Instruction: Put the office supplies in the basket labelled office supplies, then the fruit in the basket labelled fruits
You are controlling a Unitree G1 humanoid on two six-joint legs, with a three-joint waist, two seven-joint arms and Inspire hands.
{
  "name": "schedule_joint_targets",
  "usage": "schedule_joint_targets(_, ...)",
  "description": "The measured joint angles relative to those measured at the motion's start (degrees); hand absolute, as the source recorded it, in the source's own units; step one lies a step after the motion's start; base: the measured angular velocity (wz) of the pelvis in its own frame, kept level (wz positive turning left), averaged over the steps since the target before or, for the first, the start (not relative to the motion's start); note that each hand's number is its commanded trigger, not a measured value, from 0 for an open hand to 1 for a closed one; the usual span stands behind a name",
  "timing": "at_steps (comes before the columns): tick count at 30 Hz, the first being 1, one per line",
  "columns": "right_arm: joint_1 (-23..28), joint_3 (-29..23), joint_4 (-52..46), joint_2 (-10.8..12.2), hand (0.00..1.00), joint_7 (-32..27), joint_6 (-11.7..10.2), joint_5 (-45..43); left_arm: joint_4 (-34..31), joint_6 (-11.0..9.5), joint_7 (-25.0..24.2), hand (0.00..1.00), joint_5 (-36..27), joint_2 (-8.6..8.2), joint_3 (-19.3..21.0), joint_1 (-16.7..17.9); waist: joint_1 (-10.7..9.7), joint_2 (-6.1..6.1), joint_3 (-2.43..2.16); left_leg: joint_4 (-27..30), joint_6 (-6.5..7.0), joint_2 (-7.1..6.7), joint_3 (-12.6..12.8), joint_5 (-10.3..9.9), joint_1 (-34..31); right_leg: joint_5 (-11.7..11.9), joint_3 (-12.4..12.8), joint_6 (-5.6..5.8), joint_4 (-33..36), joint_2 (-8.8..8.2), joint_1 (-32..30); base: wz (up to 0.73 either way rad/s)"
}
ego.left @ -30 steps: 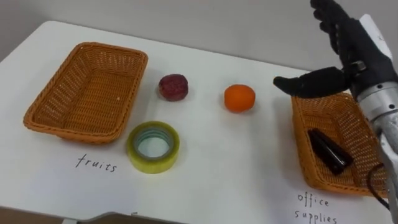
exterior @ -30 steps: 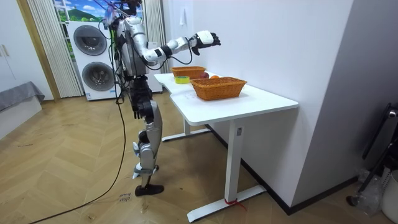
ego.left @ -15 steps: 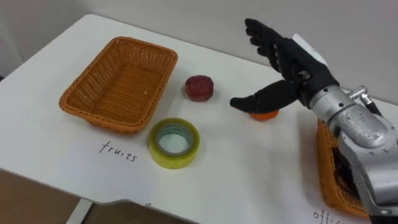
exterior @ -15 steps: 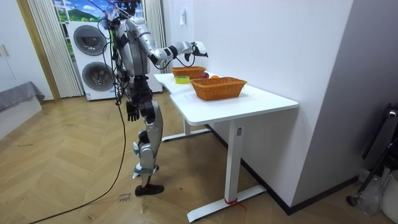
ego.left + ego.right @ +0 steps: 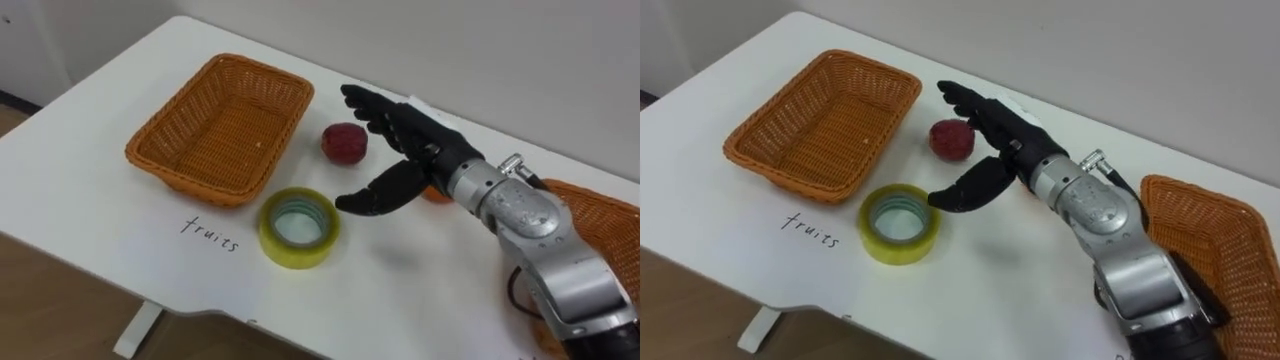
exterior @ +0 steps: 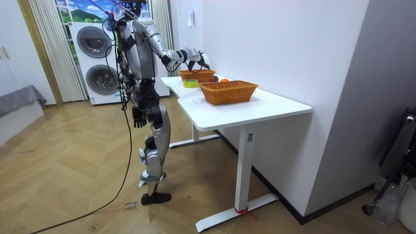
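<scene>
My right hand (image 5: 405,140) is open, fingers spread, hovering low over the middle of the white table. Its thumb points at the yellow tape roll (image 5: 298,227), which lies flat just to its left. A dark red fruit (image 5: 344,142) sits beside the fingertips. Only a sliver of the orange (image 5: 437,195) shows behind the wrist. The empty wicker basket (image 5: 190,165) stands at the left, the other wicker basket (image 5: 1230,225) at the right with a dark item partly hidden by my arm. My left hand (image 6: 138,117) hangs at my side.
Handwritten labels are on the table in front of each basket. The table's front edge (image 5: 120,290) runs close below the tape. In the room view I stand at the table's long front side, with two stacked washing machines (image 6: 94,55) behind me.
My right hand swung left and down from above the right basket, across the orange, to beside the tape roll. The eye view turned left as the camera moved.
</scene>
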Motion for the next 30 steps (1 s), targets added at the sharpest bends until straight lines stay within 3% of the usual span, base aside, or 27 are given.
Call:
schedule_joint_targets(7,-0.16,0.00,1.15,0.63,0.00,-0.28,0.03,0.08,0.11,0.02,-0.10,0.00,0.01,-0.02,0.01,0.20,0.29,0.34,0.34,0.32,0.02,-0.52,-0.21,0.02,0.00,0.00,-0.14,0.00,-0.02,-0.14,0.22,0.01)
schedule_joint_targets(12,-0.17,0.09,2.76,2.27,0.00,-0.29,0.04,-0.28,0.10,0.02,-0.09,0.00,0.05,0.02,0.02,0.26,0.52,0.36,0.36,0.32,0.02,-0.52,-0.21,0.01,-0.04,0.00,-0.08,0.00,-0.03,-0.16,0.06,-0.01)
schedule_joint_targets(16,-0.17,0.09,2.75,2.29,0.00,-0.29,0.14,-0.69,0.10,0.10,0.05,0.00,0.04,0.02,0.02,0.35,1.00,0.35,0.35,0.33,0.02,-0.53,-0.22,0.01,-0.26,0.00,-0.12,0.00,-0.04,-0.17,-0.26,-0.02)
schedule_joint_targets(30,-0.24,1.87,4.13,2.31,0.00,-0.04,3.62,-4.24,-1.19,2.81,0.42,0.00,0.53,-0.19,0.10,0.41,2.62,0.38,0.22,0.64,0.04,-0.67,-0.91,0.02,-0.76,0.00,-0.30,0.00,-0.10,-0.20,-0.31,0.02)
